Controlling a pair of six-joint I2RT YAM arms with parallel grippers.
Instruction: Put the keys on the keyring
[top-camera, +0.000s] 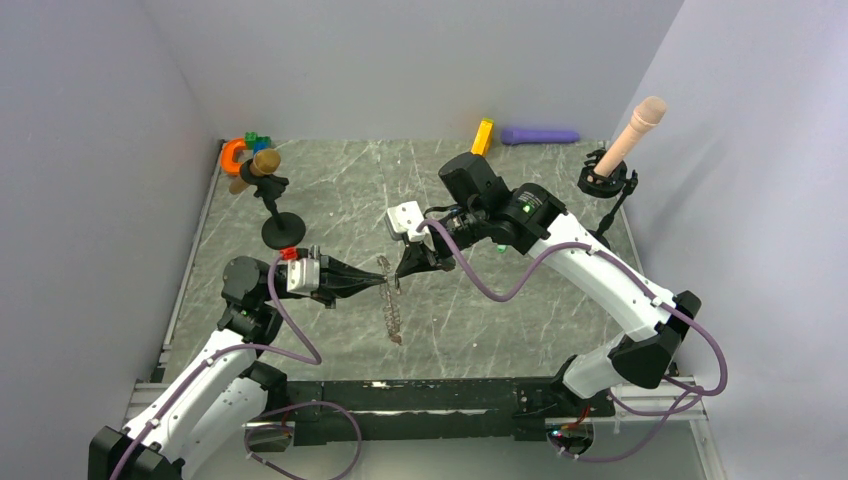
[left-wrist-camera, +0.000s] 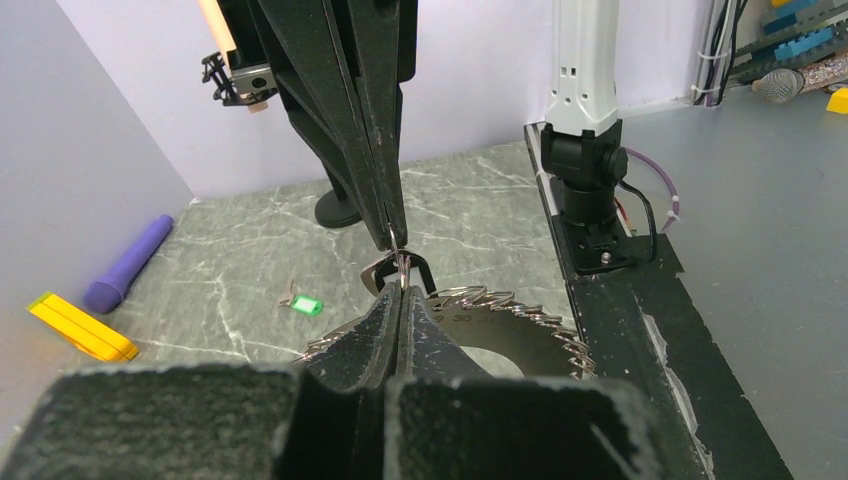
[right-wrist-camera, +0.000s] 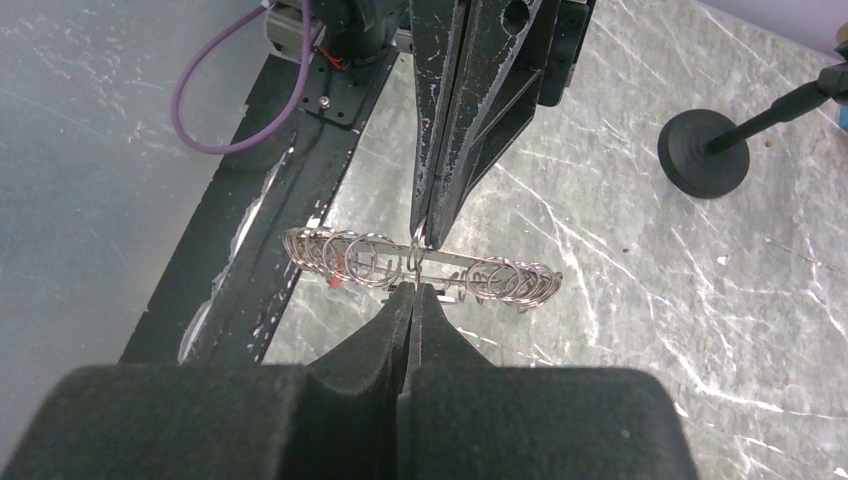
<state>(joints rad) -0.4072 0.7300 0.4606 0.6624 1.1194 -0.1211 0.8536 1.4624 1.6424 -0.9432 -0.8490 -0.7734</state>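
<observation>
Presently left gripper (top-camera: 381, 284) and right gripper (top-camera: 401, 274), both clamped on the keyring (top-camera: 392, 315), meet tip-to-tip, its length lying crosswise.

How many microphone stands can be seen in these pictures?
2. One microphone stand is at the back left of the table, close to the orange piece. The other is at the back right and holds a pink microphone. None seems hidden.

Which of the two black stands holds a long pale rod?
The right stand, in the far right corner: its pale rod tilts upward. The left stand carries only a short brown piece.
</observation>
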